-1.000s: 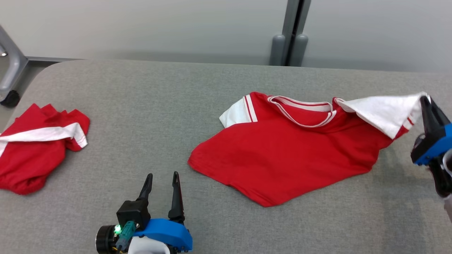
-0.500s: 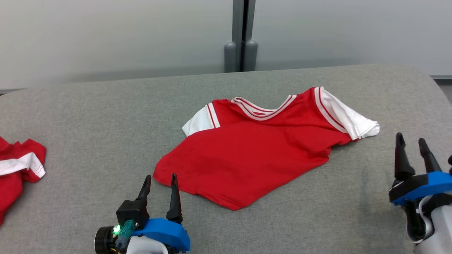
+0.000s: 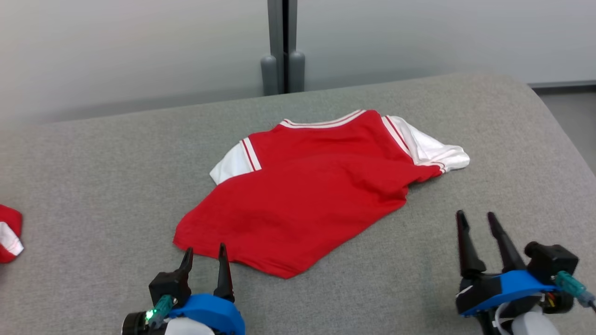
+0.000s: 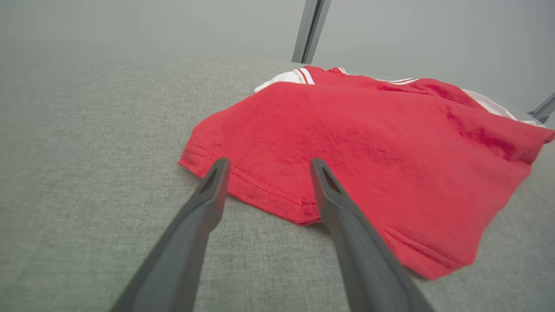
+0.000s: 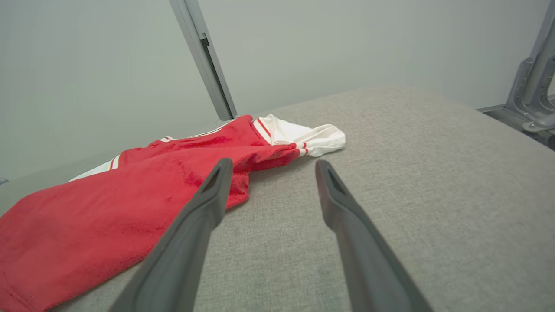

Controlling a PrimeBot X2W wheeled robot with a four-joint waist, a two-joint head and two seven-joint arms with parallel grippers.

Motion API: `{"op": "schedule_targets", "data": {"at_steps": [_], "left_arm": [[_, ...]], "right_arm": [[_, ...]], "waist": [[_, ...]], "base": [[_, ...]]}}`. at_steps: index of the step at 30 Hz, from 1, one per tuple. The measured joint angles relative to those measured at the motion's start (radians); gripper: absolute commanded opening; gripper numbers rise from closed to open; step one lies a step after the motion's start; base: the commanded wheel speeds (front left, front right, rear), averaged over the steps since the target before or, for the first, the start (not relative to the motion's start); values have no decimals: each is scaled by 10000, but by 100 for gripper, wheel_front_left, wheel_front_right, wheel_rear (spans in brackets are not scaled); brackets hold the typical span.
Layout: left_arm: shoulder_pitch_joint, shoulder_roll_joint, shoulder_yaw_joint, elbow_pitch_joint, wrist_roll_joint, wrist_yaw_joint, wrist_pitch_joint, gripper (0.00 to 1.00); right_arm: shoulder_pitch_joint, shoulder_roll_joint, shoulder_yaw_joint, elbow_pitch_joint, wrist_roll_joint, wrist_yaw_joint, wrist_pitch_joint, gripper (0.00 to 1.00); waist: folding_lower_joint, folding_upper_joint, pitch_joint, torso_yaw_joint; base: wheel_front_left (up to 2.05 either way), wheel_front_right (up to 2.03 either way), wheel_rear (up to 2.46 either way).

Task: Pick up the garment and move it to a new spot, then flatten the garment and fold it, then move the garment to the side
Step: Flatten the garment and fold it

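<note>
**Head view:** the garment (image 3: 302, 195), a red shirt with white sleeves, is laid roughly mid-desk (image 3: 93, 186). It's skewed, with the collar toward the far side and one hem corner pointed near. The left pincer (image 3: 205, 250) is parked just short of the near-left hem corner, fingers apart, nothing held. The right pincer (image 3: 475, 215) is seen at the near right, also spread and empty, a little off from the cloth. A second red garment (image 3: 9, 232) is spotted way over on the left, well apart.

**Left wrist view:** the stitched hem (image 4: 256, 186) is framed right between the fingertips, so a pinch there looks easy. Whether the tips are touching cloth can't be told.

**Right wrist view:** the white sleeve (image 5: 312, 136) is bunched up at the right end, and the red cloth beside it is rucked into a fold.

Flattening is probably the step in hand. For it to be done well:
- The hem corner should be pinched low, with both layers caught.
- The crumpled sleeve end should be taken by the other pincer.
- The cloth should be drawn outward close to the desk, so no fresh wrinkles get lifted in.
</note>
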Motion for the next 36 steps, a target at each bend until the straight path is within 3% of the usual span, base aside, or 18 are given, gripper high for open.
{"op": "schedule_targets", "data": {"at_steps": [6,11,12,13,14,20,29,36], "left_arm": [[-709,-2,-366,663,-408,134,0,100],[-1351,6,-913,2033,-867,407,-81,99],[-1527,4,-1001,2297,-970,477,-94,78],[-1682,4,-1164,2523,-1016,520,-117,4],[-1825,15,-1281,2686,-1064,518,-119,0],[-2107,4,-1306,2138,-756,470,-23,0],[-2847,134,-148,-738,842,242,-13,0],[-4686,1003,165,1016,1239,-194,17,0]], "right_arm": [[58,144,577,-144,17,0,2,100],[-151,113,809,-157,92,0,2,100],[-202,90,813,-157,132,0,2,100],[-255,52,802,-161,148,0,2,100],[-287,2,800,-173,155,0,0,100],[-267,-59,527,-167,159,0,0,100],[-283,79,550,-157,173,0,0,100],[-688,169,1116,-257,337,0,0,100]], "waist": [[1,0,635,-293],[0,0,979,-548],[0,0,1012,-578],[-1,-1,1035,-599],[0,-1,1059,-607],[1,0,1055,-370],[0,0,1100,87],[0,0,1732,-442]], "base": [[0,0,0],[0,0,0],[0,0,0],[0,0,0],[0,0,0],[0,0,0],[0,0,0],[0,0,0]]}}
